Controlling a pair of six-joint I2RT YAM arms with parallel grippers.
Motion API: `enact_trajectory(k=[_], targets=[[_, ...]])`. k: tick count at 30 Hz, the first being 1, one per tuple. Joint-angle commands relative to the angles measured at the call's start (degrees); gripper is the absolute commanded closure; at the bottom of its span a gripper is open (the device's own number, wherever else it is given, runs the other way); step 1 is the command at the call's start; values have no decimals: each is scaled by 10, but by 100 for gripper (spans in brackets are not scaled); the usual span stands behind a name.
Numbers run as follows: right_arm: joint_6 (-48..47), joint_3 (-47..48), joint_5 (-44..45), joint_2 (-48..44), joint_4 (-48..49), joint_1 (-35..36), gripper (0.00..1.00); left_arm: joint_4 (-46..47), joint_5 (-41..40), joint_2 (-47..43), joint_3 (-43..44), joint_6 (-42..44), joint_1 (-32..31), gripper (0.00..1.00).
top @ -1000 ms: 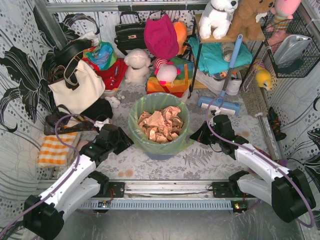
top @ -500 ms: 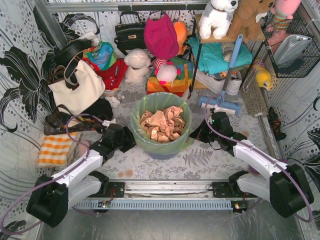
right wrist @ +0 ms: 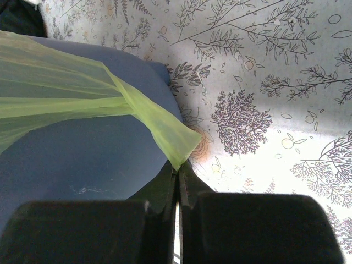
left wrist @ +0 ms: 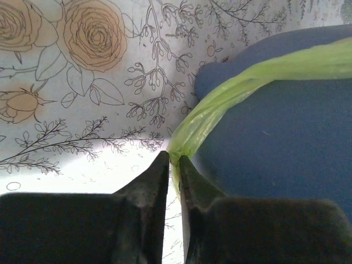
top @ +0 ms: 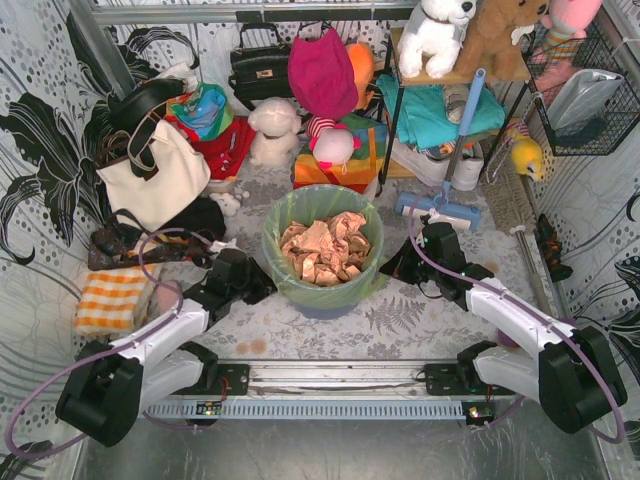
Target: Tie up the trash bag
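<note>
Plastic of trash bag [left wrist: 236,89] tight in left pincer [left wrist: 172,159] and in right pincer [right wrist: 178,168].

trash bag [top: 300,285] lower part hidden in bin [left wrist: 275,137], plush toys [top: 437,35] cut off by top edge

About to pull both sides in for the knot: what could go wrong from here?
1. The right gripper pinches only the tip of a flap of the trash bag; it could slip out.
2. The left gripper holds a bunched strand of thin film that may tear.
3. Pulling might drag the blue bin.
</note>
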Motion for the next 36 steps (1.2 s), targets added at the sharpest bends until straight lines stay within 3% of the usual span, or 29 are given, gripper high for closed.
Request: enact_trajectory(k=[1, 6, 11, 15, 30, 36], targets=[[3, 21, 8, 3, -9, 3, 100, -15, -28, -34, 17, 19, 7, 83], [6, 32, 41, -8, -52, 4, 100, -54, -43, -63, 33, 25, 12, 99], [18, 34, 140, -62, -140, 4, 100, -111, -63, -104, 56, 27, 12, 100], [17, 21, 157, -127, -143, 4, 100, -171, -79, -143, 82, 34, 11, 100], [5, 32, 4, -286, -67, 4, 100, -315, -107, -221, 216, 78, 12, 100], [-4, 43, -6, -329, -64, 4, 100, -334, -85, -233, 261, 91, 12, 100]])
